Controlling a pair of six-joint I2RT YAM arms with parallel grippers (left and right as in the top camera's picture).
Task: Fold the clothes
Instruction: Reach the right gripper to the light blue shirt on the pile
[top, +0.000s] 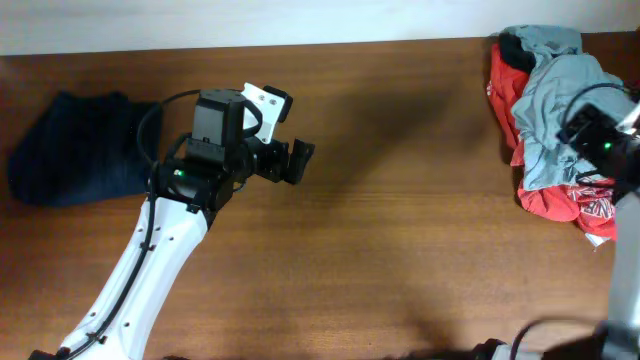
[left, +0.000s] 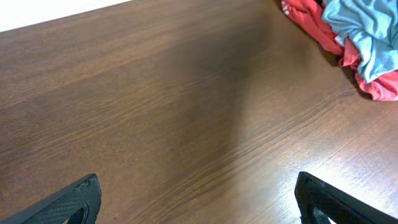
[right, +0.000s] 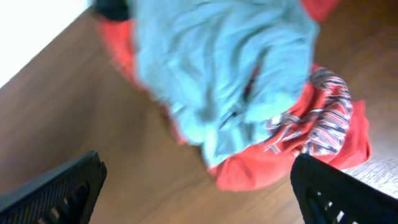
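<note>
A heap of unfolded clothes lies at the table's far right: a grey-blue garment (top: 560, 95) on top of a red printed one (top: 560, 205). A folded dark navy garment (top: 75, 150) lies at the far left. My left gripper (top: 295, 162) is open and empty over bare wood left of centre; its view shows the heap's edge (left: 367, 43) far off. My right gripper (top: 600, 140) is open and empty above the heap. In the right wrist view the grey-blue garment (right: 217, 68) and the red one (right: 298, 155) lie just ahead of the fingers (right: 199, 193).
The brown wooden table (top: 400, 250) runs between the two arms. A pale wall borders its far edge (top: 300, 20). A dark piece of cloth (top: 515, 45) sits at the top of the heap.
</note>
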